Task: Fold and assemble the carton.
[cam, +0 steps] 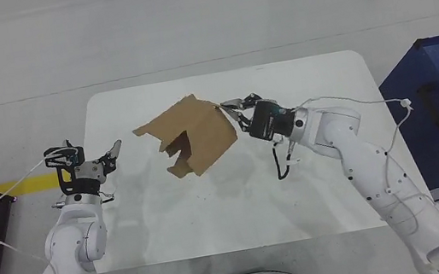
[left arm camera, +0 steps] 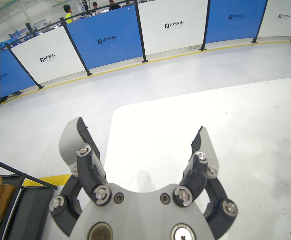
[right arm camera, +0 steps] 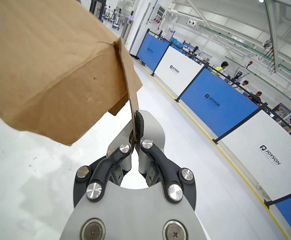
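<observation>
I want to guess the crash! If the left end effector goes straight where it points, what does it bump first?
Probably nothing: the open left end effector points past the edge of the white table, with bare tabletop and floor ahead. The carton is off to one side. Depth is unclear.

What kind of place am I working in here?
Likely an industrial hall: blue and white partition panels fence the area, a yellow line marks the floor, and cable trays run overhead.

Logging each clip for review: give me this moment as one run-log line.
right gripper: shut on flap of carton | left gripper: open, empty, near table edge | carton: partly folded
</observation>
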Controlling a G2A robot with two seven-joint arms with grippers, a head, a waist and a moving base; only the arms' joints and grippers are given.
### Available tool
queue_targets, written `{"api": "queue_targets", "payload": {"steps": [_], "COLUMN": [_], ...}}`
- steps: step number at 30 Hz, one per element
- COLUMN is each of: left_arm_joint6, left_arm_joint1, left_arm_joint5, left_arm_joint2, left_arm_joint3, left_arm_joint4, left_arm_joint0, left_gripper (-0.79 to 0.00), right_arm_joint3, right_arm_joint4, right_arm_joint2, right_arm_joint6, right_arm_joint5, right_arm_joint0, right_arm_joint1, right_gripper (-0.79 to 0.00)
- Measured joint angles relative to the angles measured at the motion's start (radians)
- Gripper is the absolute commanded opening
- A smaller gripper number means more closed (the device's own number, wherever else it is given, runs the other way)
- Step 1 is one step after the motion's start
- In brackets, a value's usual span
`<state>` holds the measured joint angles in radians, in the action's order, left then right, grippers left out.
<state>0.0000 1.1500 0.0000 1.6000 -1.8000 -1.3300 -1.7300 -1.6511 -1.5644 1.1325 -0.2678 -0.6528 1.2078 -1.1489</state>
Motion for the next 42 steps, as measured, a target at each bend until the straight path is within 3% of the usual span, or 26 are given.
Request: {"api": "queue_targets", "payload": {"steps": [9,13,15,20,24,28,31,34,39,40,42], "left_arm_joint6": [0.000,0.000,0.000,0.014,0.113,0.225,0.246,0.291,0.381,0.400,0.425], "left_arm_joint1": [0.000,0.000,0.000,-0.001,-0.008,-0.024,-0.038,-0.047,-0.058,-0.064,-0.075], "left_arm_joint5": [0.000,0.000,0.000,-0.018,-0.195,-0.547,-0.791,-0.941,-1.015,-1.013,-1.012], "left_arm_joint2": [0.000,0.000,0.000,-0.005,-0.034,-0.038,-0.029,-0.044,-0.078,-0.092,-0.106], "left_arm_joint3": [0.000,0.000,0.000,-0.012,-0.081,-0.106,-0.089,-0.077,-0.085,-0.093,-0.106], "left_arm_joint4": [0.000,0.000,0.000,-0.010,-0.063,0.045,0.048,-0.018,-0.066,-0.067,-0.073], "left_arm_joint0": [0.000,0.000,0.000,0.004,0.019,0.061,0.114,0.152,0.165,0.162,0.160], "left_gripper": [0.000,0.000,0.000,0.000,0.000,0.000,0.000,0.000,-0.028,-0.049,-0.172], "right_arm_joint3": [0.016,0.095,0.096,0.094,0.129,0.126,0.110,0.095,0.100,0.108,0.122], "right_arm_joint4": [0.092,0.405,0.497,0.400,0.460,0.484,0.493,0.527,0.607,0.627,0.657], "right_arm_joint2": [0.000,-0.030,-0.030,-0.030,-0.051,-0.070,-0.083,-0.110,-0.139,-0.145,-0.153], "right_arm_joint6": [-0.063,-0.021,-0.022,-0.025,0.002,0.090,0.113,0.148,0.194,0.206,0.226], "right_arm_joint5": [-0.051,-0.200,-0.197,-0.185,-0.213,-0.278,-0.337,-0.361,-0.359,-0.359,-0.359], "right_arm_joint0": [0.017,0.022,0.021,0.021,0.030,0.015,0.020,0.024,0.018,0.016,0.011], "right_arm_joint1": [0.000,-0.010,-0.010,-0.010,-0.013,-0.012,-0.009,-0.006,0.005,0.008,0.012], "right_gripper": [-0.785,-0.785,-0.785,-0.785,-0.785,-0.785,-0.785,-0.785,-0.785,-0.785,-0.785]}}
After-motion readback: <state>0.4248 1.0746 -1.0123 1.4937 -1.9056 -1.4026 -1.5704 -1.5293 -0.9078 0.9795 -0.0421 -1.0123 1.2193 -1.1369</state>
